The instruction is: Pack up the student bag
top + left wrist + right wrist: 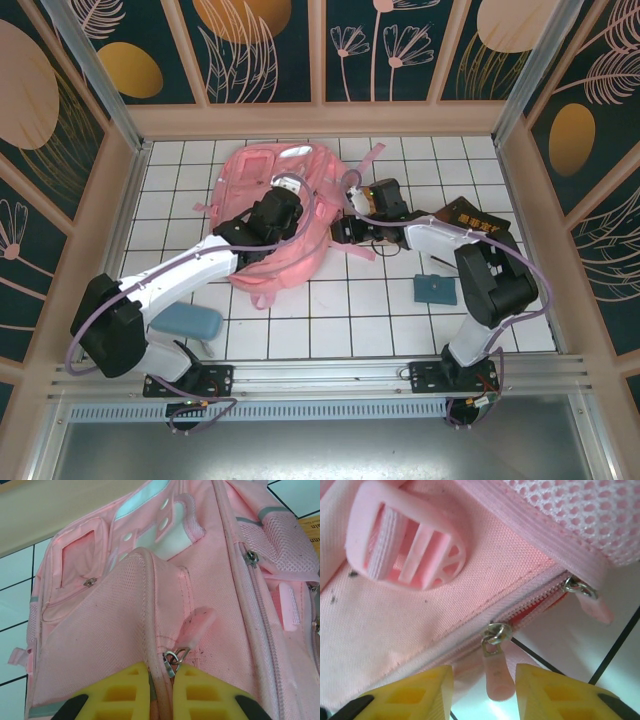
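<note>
At your fingertips: getting the student bag [250,165] open.
Low in the left wrist view, your left gripper [161,680] is clenched on a seam ridge beside a zip slider [172,659]. Your right gripper [484,669] stands released around a pink pull tab [496,680]: close squarely on it, then pull along the teeth. Beyond, the bag lies upper centre on the tiled table [400,330].

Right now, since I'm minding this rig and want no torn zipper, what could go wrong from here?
1. The right claw is open around a small pink zipper tab hanging off-centre; closing might slip off it or catch fabric.
2. The left claw pinches the student bag at a seam ridge beside a slider; pulling there could drag the whole bag instead of unzipping.
3. A second slider sits close by and may block travel.
</note>
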Motion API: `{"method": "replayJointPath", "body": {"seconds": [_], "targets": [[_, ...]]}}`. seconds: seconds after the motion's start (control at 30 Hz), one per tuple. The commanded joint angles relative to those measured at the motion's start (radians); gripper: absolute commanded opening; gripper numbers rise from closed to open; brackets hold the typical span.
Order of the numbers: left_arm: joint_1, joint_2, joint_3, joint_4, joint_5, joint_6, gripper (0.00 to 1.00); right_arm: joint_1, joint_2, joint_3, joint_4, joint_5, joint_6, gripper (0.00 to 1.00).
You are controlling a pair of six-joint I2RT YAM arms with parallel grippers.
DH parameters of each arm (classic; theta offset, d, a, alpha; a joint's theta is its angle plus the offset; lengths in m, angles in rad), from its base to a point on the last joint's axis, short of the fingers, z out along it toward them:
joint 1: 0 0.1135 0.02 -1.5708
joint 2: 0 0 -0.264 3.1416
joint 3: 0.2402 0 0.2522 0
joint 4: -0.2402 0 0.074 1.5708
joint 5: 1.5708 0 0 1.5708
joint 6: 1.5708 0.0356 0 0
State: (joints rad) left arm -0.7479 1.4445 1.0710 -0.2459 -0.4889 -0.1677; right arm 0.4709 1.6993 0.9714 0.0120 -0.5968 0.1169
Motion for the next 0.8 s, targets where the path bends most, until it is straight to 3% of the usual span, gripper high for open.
{"method": "replayJointPath", "body": {"seconds": [0.0,0.23,0.77], "targets": [[0.004,-0.086,-0.009,0.137,-0.025,0.027,0.0,-0.013,-0.024,0.002,0.032,-0.129,-0.178,0.35],[0.004,-0.098,-0.014,0.134,-0.011,0.039,0.0,-0.014,0.016,0.036,0.018,-0.141,-0.249,0.34],[0.005,-0.127,-0.024,0.131,-0.021,0.066,0.0,-0.002,0.009,0.014,0.08,0.001,-0.41,0.31]]}}
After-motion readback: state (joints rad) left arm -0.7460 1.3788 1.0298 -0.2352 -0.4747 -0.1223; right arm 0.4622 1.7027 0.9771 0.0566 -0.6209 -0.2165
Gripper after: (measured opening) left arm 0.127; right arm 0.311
